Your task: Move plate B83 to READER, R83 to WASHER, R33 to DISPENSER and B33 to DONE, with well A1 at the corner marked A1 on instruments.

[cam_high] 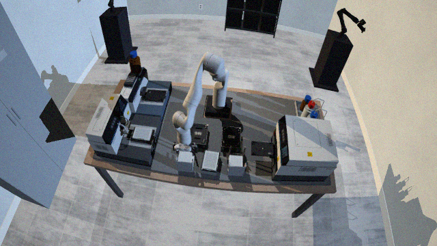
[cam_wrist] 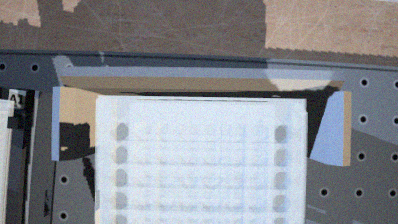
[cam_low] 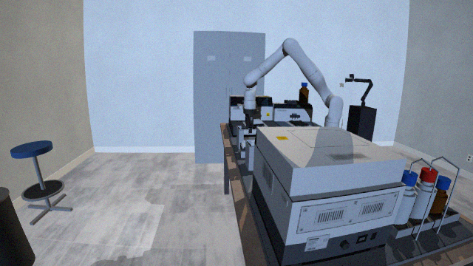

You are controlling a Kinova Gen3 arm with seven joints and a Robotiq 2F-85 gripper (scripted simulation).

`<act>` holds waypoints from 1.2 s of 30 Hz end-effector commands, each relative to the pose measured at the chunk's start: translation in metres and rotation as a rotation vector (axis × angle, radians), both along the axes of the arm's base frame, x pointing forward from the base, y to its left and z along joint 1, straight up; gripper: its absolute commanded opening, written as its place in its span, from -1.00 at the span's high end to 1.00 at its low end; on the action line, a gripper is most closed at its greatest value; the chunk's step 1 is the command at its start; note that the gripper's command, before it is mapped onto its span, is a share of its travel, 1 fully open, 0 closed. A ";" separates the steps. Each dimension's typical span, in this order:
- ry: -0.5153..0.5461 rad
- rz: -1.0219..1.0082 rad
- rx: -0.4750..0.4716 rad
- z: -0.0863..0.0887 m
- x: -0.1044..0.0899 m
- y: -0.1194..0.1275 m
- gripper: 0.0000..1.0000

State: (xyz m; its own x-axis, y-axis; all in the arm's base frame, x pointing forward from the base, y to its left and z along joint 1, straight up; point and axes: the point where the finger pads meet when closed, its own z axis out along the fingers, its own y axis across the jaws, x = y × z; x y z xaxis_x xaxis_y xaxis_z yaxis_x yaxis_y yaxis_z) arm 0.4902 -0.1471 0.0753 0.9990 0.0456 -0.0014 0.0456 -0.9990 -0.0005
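At the open-topped rack point(cam_high: 186, 168) point(cam_wrist: 200, 82), the gripper point(cam_high: 186, 149) point(cam_low: 250, 128) had its jaws gripping a white plate point(cam_high: 185, 156) point(cam_wrist: 201, 165), positioned between the side walls; its label wasn't readable. Another plate point(cam_high: 210, 160) point(cam_wrist: 3, 165) sat just beside the rack.

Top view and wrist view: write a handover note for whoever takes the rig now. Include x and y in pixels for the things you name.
Gripper point(cam_high: 186, 150) point(cam_low: 250, 129): jaws shut on a white plate point(cam_wrist: 200, 160), probably B33, over the left stack rack point(cam_high: 186, 168) point(cam_wrist: 345, 130), apparently DONE.
Elsewhere: plates on the front-left instrument point(cam_high: 143, 134) and the middle station point(cam_high: 210, 160); none on the right instrument's tray point(cam_high: 261, 148). Plate labels unreadable.
Done: no transfer confirmable.
Left: nest this plate, release; likely the other three transfers.
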 end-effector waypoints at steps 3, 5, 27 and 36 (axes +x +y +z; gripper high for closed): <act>-0.002 0.000 0.000 -0.002 0.001 0.000 -0.88; -0.002 0.000 0.000 -0.004 0.001 0.000 -0.88; -0.002 0.000 0.000 -0.016 0.001 0.000 -0.88; -0.002 0.000 0.000 -0.022 0.001 0.000 -0.88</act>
